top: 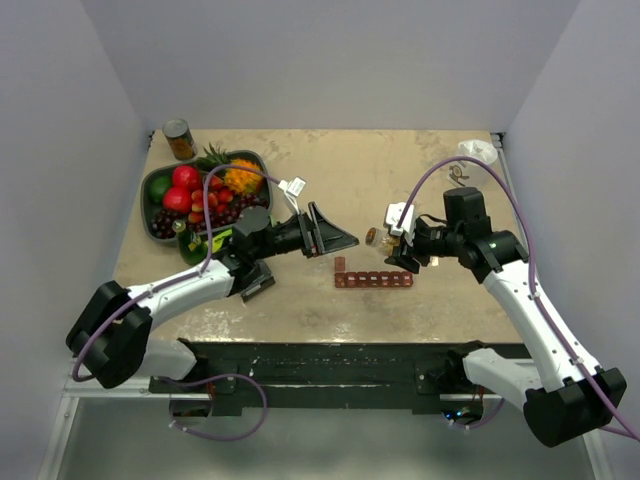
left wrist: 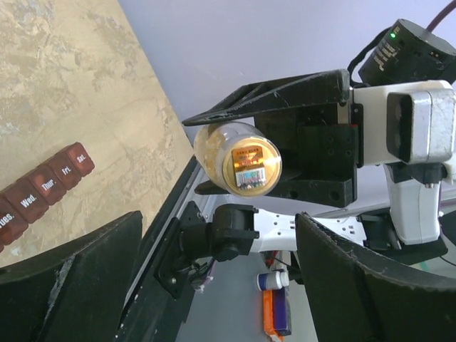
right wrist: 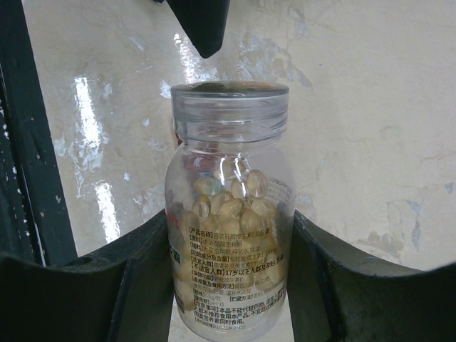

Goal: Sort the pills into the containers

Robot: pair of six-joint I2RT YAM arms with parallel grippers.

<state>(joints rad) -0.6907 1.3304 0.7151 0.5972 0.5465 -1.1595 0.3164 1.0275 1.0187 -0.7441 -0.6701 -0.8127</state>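
Left pincer (top: 335, 235) agape, right pincer (top: 392, 243) clenched.

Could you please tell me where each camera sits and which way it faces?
Top external: above and behind the bases, looking down on the table, left arm and right arm showing.
Left wrist: on the left arm, looking past the open left gripper sideways at the bottle in the right gripper.
Right wrist: on the right arm, looking between its fingers, shut on the bottle, toward the table.
Shared: all three show the bottle; top external and left wrist, the organizer.
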